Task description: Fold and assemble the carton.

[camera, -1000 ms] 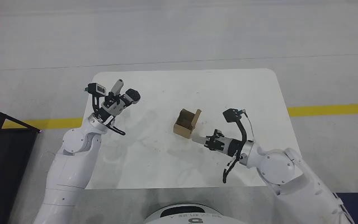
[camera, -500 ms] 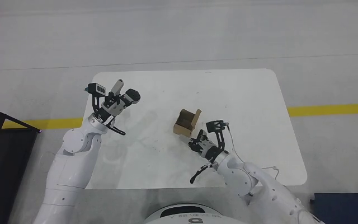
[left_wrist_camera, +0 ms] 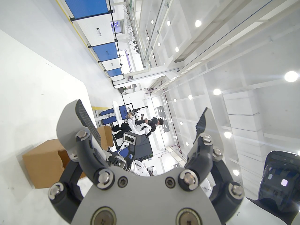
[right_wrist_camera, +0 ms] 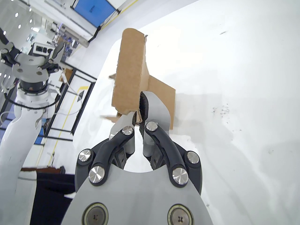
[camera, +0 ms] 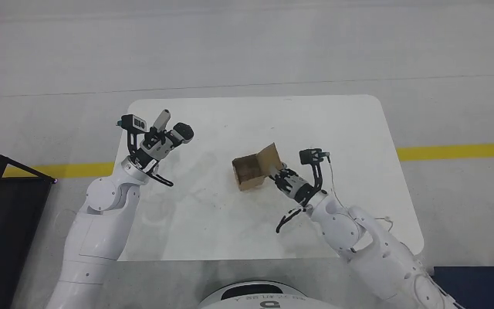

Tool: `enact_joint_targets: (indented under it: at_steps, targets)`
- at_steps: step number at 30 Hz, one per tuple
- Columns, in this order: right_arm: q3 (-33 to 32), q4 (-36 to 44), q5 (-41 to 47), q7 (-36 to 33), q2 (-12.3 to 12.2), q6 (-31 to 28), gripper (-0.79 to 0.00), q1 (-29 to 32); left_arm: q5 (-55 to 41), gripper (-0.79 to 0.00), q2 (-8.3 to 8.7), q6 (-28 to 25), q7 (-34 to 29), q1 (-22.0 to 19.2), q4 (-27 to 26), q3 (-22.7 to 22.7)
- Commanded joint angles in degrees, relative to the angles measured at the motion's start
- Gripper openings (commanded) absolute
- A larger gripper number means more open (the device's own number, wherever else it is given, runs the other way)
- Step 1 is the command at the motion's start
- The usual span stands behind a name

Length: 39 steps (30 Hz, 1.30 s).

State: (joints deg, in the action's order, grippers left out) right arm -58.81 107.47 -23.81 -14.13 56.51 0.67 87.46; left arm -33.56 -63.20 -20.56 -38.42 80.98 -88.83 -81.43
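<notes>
The brown carton [camera: 248,171] sits near the centre of the top view on the white worktop [camera: 340,131], with one flap sticking out toward the right. Just right of it, the right gripper [camera: 279,178] has its fingers [right_wrist_camera: 154,108] clenched on the torn edge of that flap. The left gripper [camera: 174,133] hovers over the worktop's left part, well apart from the carton, its fingers [left_wrist_camera: 70,118] spread wide and holding nothing.

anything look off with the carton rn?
Yes. The carton stands upright, opening facing up. The right hand is shut on its flap, whose edge by the fingers looks ragged, possibly torn.
</notes>
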Motion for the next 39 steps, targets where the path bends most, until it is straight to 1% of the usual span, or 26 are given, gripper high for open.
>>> enact_joint_targets:
  at_steps: [1, 5, 6, 7, 8, 10, 12, 14, 16, 19, 23, 26, 29, 30, 32, 36, 39]
  targets:
    - [-1.39, -0.30, 2.03, -4.80, -0.20, -3.16, -0.785, -1.20, 0.00, 0.000, 0.00, 0.00, 0.00, 0.00, 0.00, 0.00]
    - [-3.27, -1.86, 3.93, -9.45, -0.36, -7.64, -0.785, -3.53, 0.00, 0.000, 0.00, 0.00, 0.00, 0.00, 0.00, 0.00]
    - [-3.35, -2.31, 4.38, -10.44, -0.33, -8.51, -0.643, -4.18, 0.00, 0.000, 0.00, 0.00, 0.00, 0.00, 0.00, 0.00]
    - [-3.44, -2.81, 4.69, -11.21, -0.27, -9.08, -0.422, -4.90, 0.00, 0.000, 0.00, 0.00, 0.00, 0.00, 0.00, 0.00]
    - [-3.42, -3.22, 4.35, -11.83, -0.22, -9.40, 0.000, -5.62, 0.00, 0.000, 0.00, 0.00, 0.00, 0.00, 0.00, 0.00]
    - [-3.07, -3.78, 4.62, -13.18, -0.07, -10.21, 0.000, -6.71, 0.00, 0.000, 0.00, 0.00, 0.00, 0.00, 0.00, 0.00]
    - [-3.07, -4.15, 4.89, -12.82, 0.10, -10.36, 0.000, -7.24, 0.06, 0.000, -0.02, 0.48, 0.02, 0.16, -0.19, 0.20]
    - [-3.32, -3.99, 5.70, -9.51, 0.30, -12.09, 0.000, -6.57, 1.75, 0.000, 0.09, 1.88, -1.42, 0.29, -0.68, 0.57]
    - [-3.92, -4.45, 5.41, -5.75, 0.38, -13.30, 0.000, -5.19, 5.94, 0.000, 0.27, 1.74, -3.02, -0.35, -0.27, 0.89]
    - [-4.51, -4.14, 4.87, 0.39, 0.52, -14.50, 0.000, -1.92, 11.84, 0.000, 0.39, 1.29, -5.90, -2.13, 1.38, 2.55]
    - [-6.13, -2.32, 3.58, 7.55, 0.35, -17.20, 0.000, 4.23, 13.47, 0.000, 0.04, 1.80, -8.32, -4.32, 3.48, 5.81]
    - [-6.91, -0.83, 2.43, 9.20, 0.04, -18.81, 0.000, 9.22, 12.58, 0.000, -0.09, 4.44, -11.58, -5.40, 4.60, 7.59]
    - [-7.68, 0.04, 5.72, 9.39, -0.09, -20.53, 0.000, 12.64, 10.37, 0.000, -0.11, 7.43, -13.28, -5.56, 5.06, 8.05]
    - [-7.95, 0.10, 6.36, 9.90, -0.07, -20.08, 0.000, 13.45, 10.38, 0.000, 0.00, 8.69, -14.15, -5.50, 5.16, 7.95]
    - [-7.86, 0.34, 6.25, 10.28, 0.04, -17.08, 0.000, 14.53, 12.13, 0.000, 0.40, 10.22, -16.06, -5.36, 5.21, 7.26]
    - [-6.42, 1.24, 7.56, 8.53, 0.47, -12.59, 0.000, 14.43, 19.32, 0.000, 1.24, 8.93, -18.41, -5.04, 4.98, 6.13]
    - [-5.34, 1.60, 8.53, 7.50, 0.85, -10.13, -0.015, 13.58, 21.04, 0.000, 1.43, 9.00, -19.14, -4.94, 4.69, 6.38]
